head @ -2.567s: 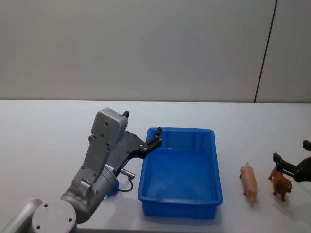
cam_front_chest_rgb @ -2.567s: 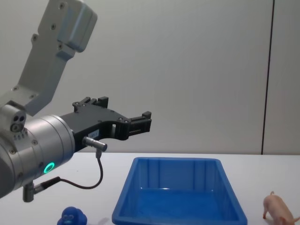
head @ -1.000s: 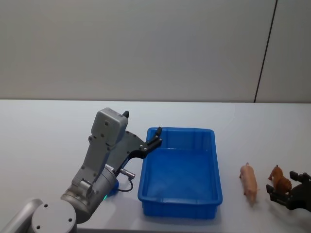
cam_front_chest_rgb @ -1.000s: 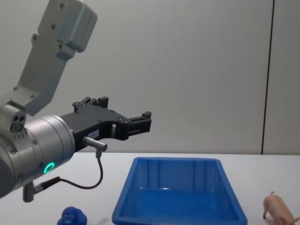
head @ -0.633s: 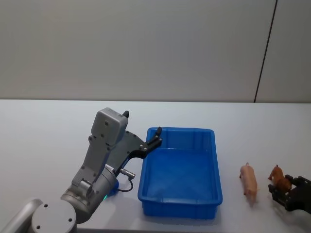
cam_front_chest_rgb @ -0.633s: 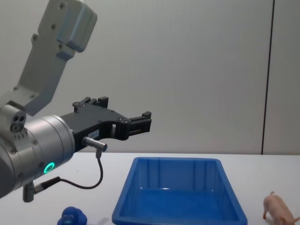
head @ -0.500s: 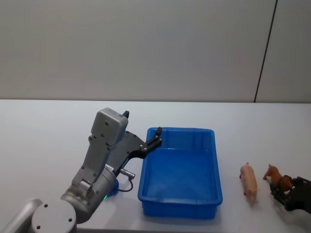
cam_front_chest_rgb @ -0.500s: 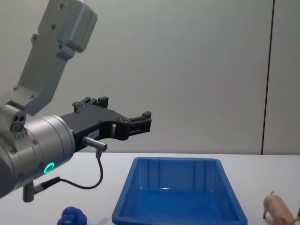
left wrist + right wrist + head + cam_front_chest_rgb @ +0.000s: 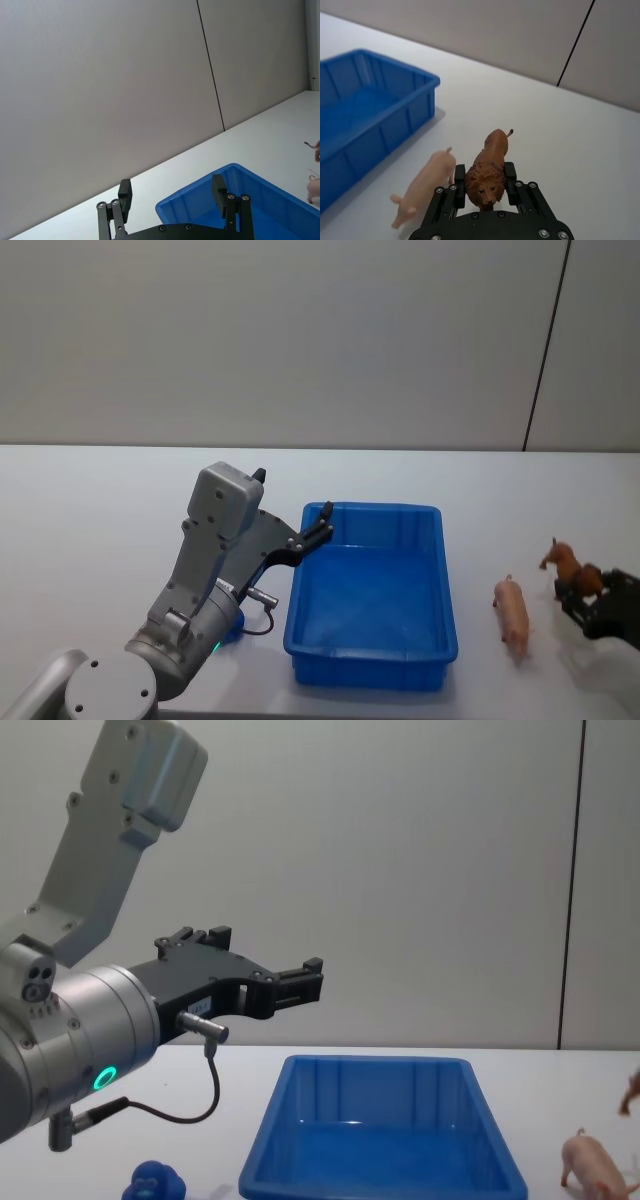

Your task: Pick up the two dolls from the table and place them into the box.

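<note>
The right gripper's jaws are clamped on the shaggy brown lion figurine, held above the flat white tabletop to the right of the shallow bright blue plastic bin. The smooth pale pink pig stands between them. The left gripper hangs open-jawed over the bin's left rim.

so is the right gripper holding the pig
No, the right gripper is shut on the brown doll; the pig is on the table.
</note>
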You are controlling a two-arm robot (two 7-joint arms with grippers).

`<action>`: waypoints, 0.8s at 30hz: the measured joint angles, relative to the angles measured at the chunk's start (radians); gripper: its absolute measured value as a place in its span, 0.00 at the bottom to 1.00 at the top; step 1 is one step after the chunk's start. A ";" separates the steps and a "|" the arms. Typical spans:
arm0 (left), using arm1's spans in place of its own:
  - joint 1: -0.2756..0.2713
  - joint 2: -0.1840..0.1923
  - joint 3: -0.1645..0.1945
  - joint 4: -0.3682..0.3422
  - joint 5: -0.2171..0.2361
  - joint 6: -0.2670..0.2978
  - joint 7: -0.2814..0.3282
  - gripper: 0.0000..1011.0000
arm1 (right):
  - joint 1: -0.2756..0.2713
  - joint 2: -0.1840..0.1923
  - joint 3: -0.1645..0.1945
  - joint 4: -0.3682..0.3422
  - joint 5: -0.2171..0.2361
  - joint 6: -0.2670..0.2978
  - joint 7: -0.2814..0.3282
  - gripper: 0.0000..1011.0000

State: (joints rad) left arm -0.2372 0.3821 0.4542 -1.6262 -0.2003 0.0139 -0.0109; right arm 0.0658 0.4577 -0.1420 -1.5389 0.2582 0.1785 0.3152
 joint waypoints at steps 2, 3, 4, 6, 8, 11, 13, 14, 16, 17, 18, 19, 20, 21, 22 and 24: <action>0.000 0.000 0.000 0.000 0.000 0.000 0.000 0.99 | 0.004 -0.002 0.001 -0.006 0.005 -0.011 -0.004 0.43; 0.000 0.000 0.000 0.000 0.000 0.000 0.000 0.99 | 0.009 -0.005 0.001 -0.012 0.010 -0.023 -0.006 0.43; 0.000 0.000 0.000 0.000 0.000 0.000 0.000 0.99 | 0.011 -0.007 0.001 -0.014 0.011 -0.026 -0.006 0.43; 0.000 0.000 0.000 0.000 0.000 0.000 0.000 0.99 | 0.021 -0.012 0.001 -0.021 0.016 -0.043 -0.007 0.43; 0.000 0.000 0.000 0.000 0.000 0.000 0.000 0.99 | 0.035 -0.020 -0.001 -0.028 0.018 -0.058 -0.005 0.43; 0.000 0.000 0.000 0.000 0.000 0.000 0.000 0.99 | 0.050 -0.029 -0.006 -0.032 0.019 -0.073 0.003 0.43; 0.000 0.000 0.000 0.000 0.000 0.000 0.000 0.99 | 0.067 -0.040 -0.012 -0.033 0.019 -0.084 0.015 0.43; 0.000 0.000 0.000 0.000 0.000 0.000 0.000 0.99 | 0.072 -0.044 -0.015 -0.033 0.018 -0.087 0.019 0.43; 0.000 0.000 0.000 0.000 0.000 0.000 0.000 0.99 | 0.090 -0.057 -0.024 -0.033 0.015 -0.094 0.033 0.43; 0.000 0.000 0.000 0.000 0.000 0.000 0.000 0.99 | 0.101 -0.066 -0.030 -0.033 0.013 -0.097 0.043 0.43; 0.000 0.000 0.000 0.000 0.000 0.000 0.000 0.99 | 0.101 -0.066 -0.030 -0.033 0.013 -0.097 0.043 0.43; 0.000 0.000 0.000 0.000 0.000 0.000 0.000 0.99 | 0.112 -0.076 -0.037 -0.031 0.009 -0.098 0.055 0.43; 0.000 0.000 0.000 0.000 0.000 0.000 0.000 0.99 | 0.124 -0.087 -0.045 -0.028 0.006 -0.098 0.065 0.43; 0.000 0.000 0.000 0.000 0.000 0.000 0.000 0.99 | 0.130 -0.093 -0.050 -0.026 0.004 -0.098 0.072 0.43; 0.000 0.000 0.000 0.000 0.000 0.000 0.000 0.99 | 0.134 -0.098 -0.054 -0.024 0.001 -0.098 0.077 0.43; 0.000 0.000 0.000 0.000 0.000 0.000 0.000 0.99 | 0.145 -0.111 -0.065 -0.019 -0.003 -0.095 0.088 0.43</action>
State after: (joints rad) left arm -0.2372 0.3822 0.4542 -1.6262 -0.2003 0.0139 -0.0109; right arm 0.2108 0.3468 -0.2068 -1.5575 0.2549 0.0831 0.4030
